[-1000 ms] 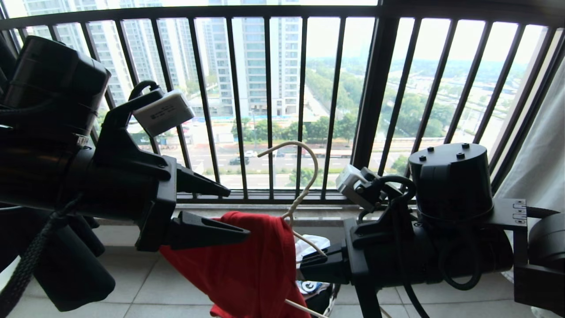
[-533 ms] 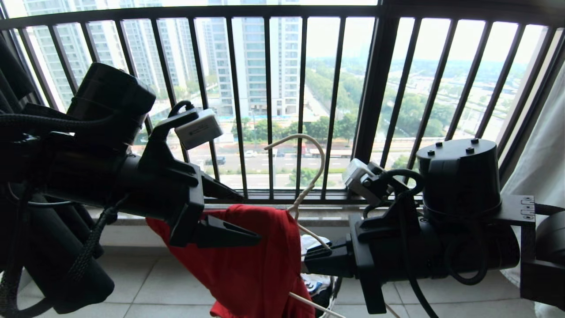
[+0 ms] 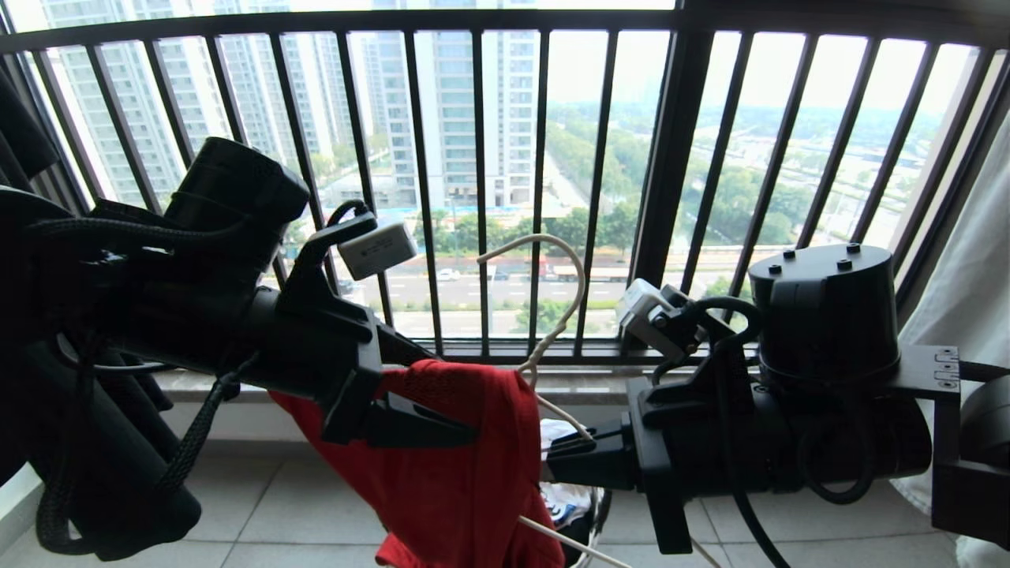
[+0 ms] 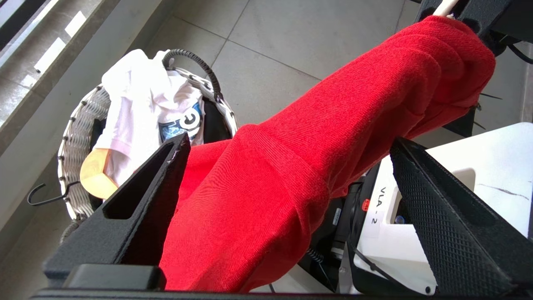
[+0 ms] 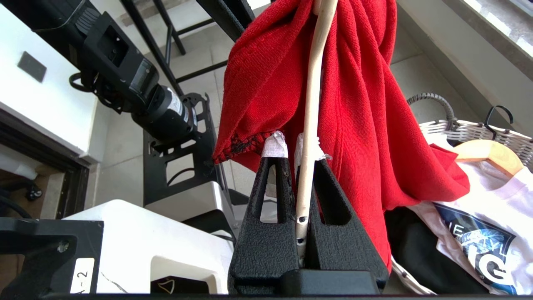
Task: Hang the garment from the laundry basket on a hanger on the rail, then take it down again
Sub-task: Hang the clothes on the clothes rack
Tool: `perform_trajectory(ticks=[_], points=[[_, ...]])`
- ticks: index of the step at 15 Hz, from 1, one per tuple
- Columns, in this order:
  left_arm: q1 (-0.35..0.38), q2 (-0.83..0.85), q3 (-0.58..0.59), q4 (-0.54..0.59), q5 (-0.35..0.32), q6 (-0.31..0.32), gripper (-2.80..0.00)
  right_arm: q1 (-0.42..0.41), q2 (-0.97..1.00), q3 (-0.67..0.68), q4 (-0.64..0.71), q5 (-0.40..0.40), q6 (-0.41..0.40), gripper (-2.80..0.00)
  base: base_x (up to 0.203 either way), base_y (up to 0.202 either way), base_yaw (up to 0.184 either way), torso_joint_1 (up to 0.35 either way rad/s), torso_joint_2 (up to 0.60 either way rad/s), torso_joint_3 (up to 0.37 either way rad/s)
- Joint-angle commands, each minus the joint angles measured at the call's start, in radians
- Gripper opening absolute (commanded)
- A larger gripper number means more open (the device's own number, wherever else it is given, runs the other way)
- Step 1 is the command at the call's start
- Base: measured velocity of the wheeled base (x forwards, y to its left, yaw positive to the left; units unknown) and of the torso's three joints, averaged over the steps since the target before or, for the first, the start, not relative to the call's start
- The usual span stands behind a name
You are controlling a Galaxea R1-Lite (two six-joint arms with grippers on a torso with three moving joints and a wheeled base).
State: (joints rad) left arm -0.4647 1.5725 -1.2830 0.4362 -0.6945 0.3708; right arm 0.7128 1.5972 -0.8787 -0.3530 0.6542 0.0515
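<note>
The red garment (image 3: 465, 473) hangs bunched over one arm of the cream wire hanger (image 3: 552, 315), whose hook points up in front of the window bars. My right gripper (image 3: 556, 461) is shut on the hanger's other arm (image 5: 310, 125), partway along it. My left gripper (image 3: 451, 398) stands open with its jaws wide on either side of the draped garment (image 4: 291, 166). The laundry basket (image 4: 70, 137) sits on the floor tiles below both grippers. The rail is out of view.
In the basket lie a white printed T-shirt (image 4: 145, 104), a black garment (image 5: 420, 254) and a tan wooden hanger (image 5: 487, 154). The black window railing (image 3: 481, 181) stands close behind. Pale cloth (image 3: 970, 292) hangs at far right. My white base (image 4: 437, 233) is underneath.
My left arm has swung in toward the centre and its open jaws have moved over the red cloth. The right gripper, still holding the hanger, has barely shifted.
</note>
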Motion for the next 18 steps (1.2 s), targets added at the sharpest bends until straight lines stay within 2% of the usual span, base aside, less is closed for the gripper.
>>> perform_trajectory(ticks=[1, 7, 9, 10, 18], points=[[-0.002, 0.003, 0.002, 0.003, -0.003, 0.002, 0.00, -0.001, -0.002, 0.000, -0.003, 0.004, 0.001, -2.80, 0.000, 0.000, 0.000, 0.000, 0.00, 0.000], [-0.005, 0.011, 0.004, 0.003, -0.005, 0.006, 0.00, -0.009, -0.005, -0.003, -0.004, 0.002, 0.002, -2.80, 0.000, 0.000, 0.000, 0.000, 0.00, 0.000], [-0.005, 0.009, 0.009, 0.005, -0.005, 0.040, 0.00, -0.016, -0.006, -0.006, -0.004, 0.002, 0.002, -2.80, 0.000, 0.000, 0.000, 0.000, 0.00, 0.000], [-0.004, 0.009, 0.008, 0.006, -0.005, 0.042, -2.80, -0.023, -0.006, -0.006, -0.005, 0.002, 0.001, -2.80, 0.000, 0.000, 0.000, 0.000, 0.00, 0.000], [-0.003, -0.014, 0.019, 0.004, -0.009, 0.043, -2.80, -0.056, 0.018, -0.042, -0.006, 0.005, -0.005, -2.80, 0.000, 0.000, 0.000, 0.000, 0.00, 0.000]])
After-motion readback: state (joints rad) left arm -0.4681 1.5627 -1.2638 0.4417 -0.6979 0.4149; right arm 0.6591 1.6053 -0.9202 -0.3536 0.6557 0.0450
